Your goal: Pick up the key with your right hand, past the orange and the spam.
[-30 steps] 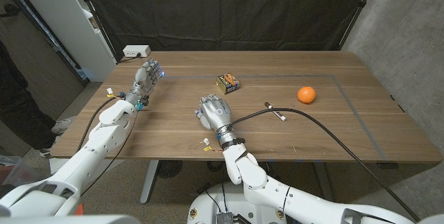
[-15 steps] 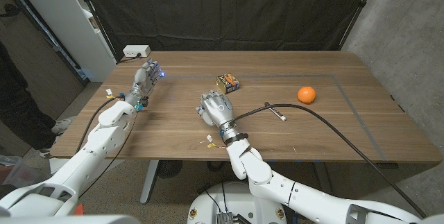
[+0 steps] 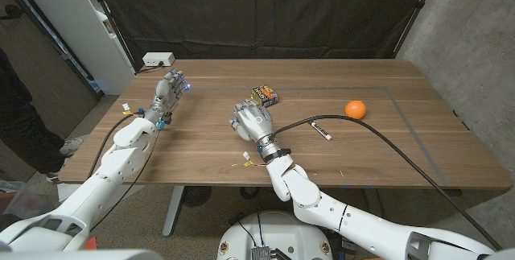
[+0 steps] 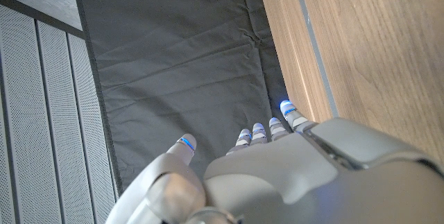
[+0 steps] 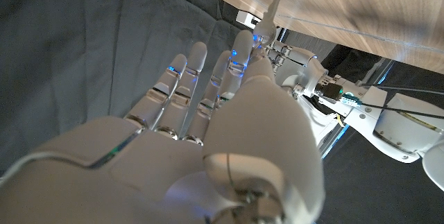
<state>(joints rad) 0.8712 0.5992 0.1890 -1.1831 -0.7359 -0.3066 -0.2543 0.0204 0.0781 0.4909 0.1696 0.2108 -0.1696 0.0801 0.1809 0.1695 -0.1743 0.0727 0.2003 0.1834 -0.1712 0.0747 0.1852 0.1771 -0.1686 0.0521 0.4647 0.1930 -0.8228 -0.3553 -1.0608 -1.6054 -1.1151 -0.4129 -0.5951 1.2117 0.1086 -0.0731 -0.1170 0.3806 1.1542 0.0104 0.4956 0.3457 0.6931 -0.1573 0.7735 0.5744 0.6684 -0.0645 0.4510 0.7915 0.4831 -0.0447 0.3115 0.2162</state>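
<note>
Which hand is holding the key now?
Right. The right hand is at mid-table beside the spam, mostly closed, with the key in its fingers. The left hand is off at the table's far left.

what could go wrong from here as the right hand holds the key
1. The right hand is right next to the spam can, already holding the key; swinging across, it might knock the can.
2. The black cable from that arm passes beside the marker pen and could drag it away.
3. The key is small and is held in the right hand, so the fingers may slip off. A reach too far could nudge the orange, which could roll.
</note>
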